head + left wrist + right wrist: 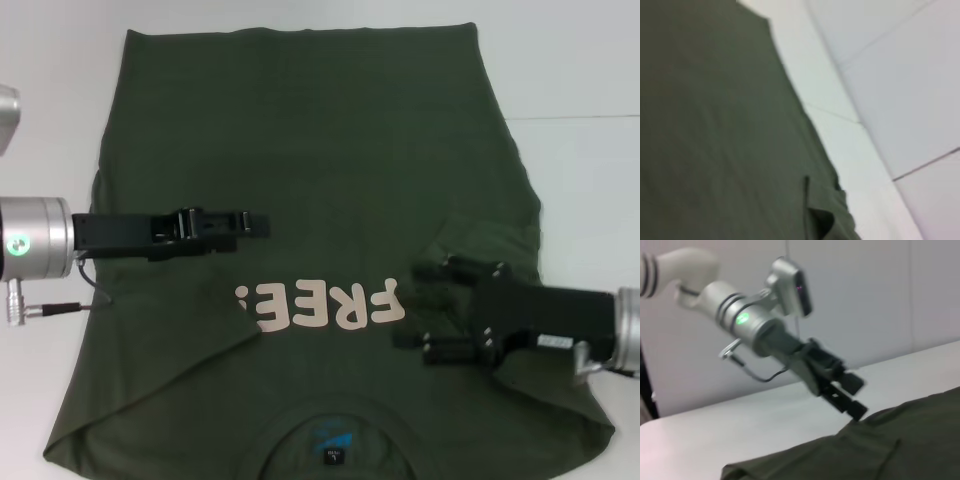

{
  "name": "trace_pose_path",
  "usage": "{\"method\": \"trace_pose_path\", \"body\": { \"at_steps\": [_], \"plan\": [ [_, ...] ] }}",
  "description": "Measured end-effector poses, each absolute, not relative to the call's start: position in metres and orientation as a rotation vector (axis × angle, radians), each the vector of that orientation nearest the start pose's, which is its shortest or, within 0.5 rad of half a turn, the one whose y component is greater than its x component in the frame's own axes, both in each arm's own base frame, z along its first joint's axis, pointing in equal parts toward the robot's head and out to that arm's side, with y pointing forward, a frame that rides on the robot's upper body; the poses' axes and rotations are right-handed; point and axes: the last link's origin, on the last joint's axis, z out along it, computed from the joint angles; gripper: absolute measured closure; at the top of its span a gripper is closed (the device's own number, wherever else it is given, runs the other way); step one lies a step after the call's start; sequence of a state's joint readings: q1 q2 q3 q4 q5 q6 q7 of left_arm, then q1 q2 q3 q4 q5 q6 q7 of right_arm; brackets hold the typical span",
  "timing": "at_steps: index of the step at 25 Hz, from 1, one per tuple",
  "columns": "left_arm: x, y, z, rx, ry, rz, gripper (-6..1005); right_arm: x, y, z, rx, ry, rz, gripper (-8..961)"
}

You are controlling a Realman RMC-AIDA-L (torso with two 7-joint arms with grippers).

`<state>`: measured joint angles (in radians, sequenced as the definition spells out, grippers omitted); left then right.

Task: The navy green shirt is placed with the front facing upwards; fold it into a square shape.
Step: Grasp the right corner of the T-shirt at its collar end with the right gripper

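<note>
1. The navy green shirt (320,150) lay front up on the white table (580,60), spread flat. Its collar (335,440) sat at the near edge, the hem at the far edge; long axis ran near to far. The cream "FREE!" lettering (325,305) read upside down from the head view.

2. Both sleeves already appeared folded in over the body: a diagonal fold edge at the near left, bunched cloth at the right beside the gripper. Outline was roughly a tall rectangle, slightly narrower at the far end.

3. The left gripper (255,225) reached in from the left, over the shirt's mid-left, pointing right. Its fingers sat partly apart; in the right wrist view they hung just above the cloth, holding nothing that I could see. Read as partly open.

4. The right gripper (430,305) came in from the right, pointing left, over the shirt's near right, just beside the lettering. Fingers were set well apart, open; no cloth visibly between them.

5. Judgement: the coming fold runs along the long axis, bringing collar end and hem end together. Each gripper stood over its own side, the right one nearer the collar. Both lay nearer the collar end than the hem.
</note>
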<state>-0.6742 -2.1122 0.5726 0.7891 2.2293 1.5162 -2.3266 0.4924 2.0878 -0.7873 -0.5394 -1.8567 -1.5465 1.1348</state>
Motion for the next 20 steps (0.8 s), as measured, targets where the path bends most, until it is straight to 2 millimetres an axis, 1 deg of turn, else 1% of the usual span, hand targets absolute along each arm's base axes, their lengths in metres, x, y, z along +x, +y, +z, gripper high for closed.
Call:
{"method": "trace_pose_path", "body": {
  "at_steps": [1, 5, 9, 11, 14, 17, 20],
  "plan": [
    [-0.232, 0.37, 0.011, -2.404, -1.665, -0.681, 374, 0.262, 0.312, -0.022, -2.719, 0.443, 0.812, 8],
    [-0.231, 0.359, 0.01, -2.533, -1.463, -0.742, 216, 0.264, 0.318, 0.003, -2.671, 0.503, 0.789, 7],
    [-0.231, 0.349, 0.009, -2.66, -1.213, -0.743, 74, 0.264, 0.321, 0.032, -2.643, 0.596, 0.694, 7],
    [-0.23, 0.344, 0.006, -2.724, -1.074, -0.745, 76, 0.264, 0.322, 0.043, -2.638, 0.655, 0.624, 7],
    [-0.226, 0.344, 0.002, -2.751, -1.014, -0.742, 79, 0.263, 0.324, 0.053, -2.617, 0.829, 0.573, 7],
    [-0.221, 0.347, -0.001, -2.755, -0.982, -0.74, 81, 0.262, 0.329, 0.061, -2.57, 1.023, 0.657, 7],
    [-0.216, 0.349, -0.004, -2.769, -0.944, -0.741, 82, 0.259, 0.336, 0.07, -2.54, 1.145, 0.732, 8]
  ]
}}
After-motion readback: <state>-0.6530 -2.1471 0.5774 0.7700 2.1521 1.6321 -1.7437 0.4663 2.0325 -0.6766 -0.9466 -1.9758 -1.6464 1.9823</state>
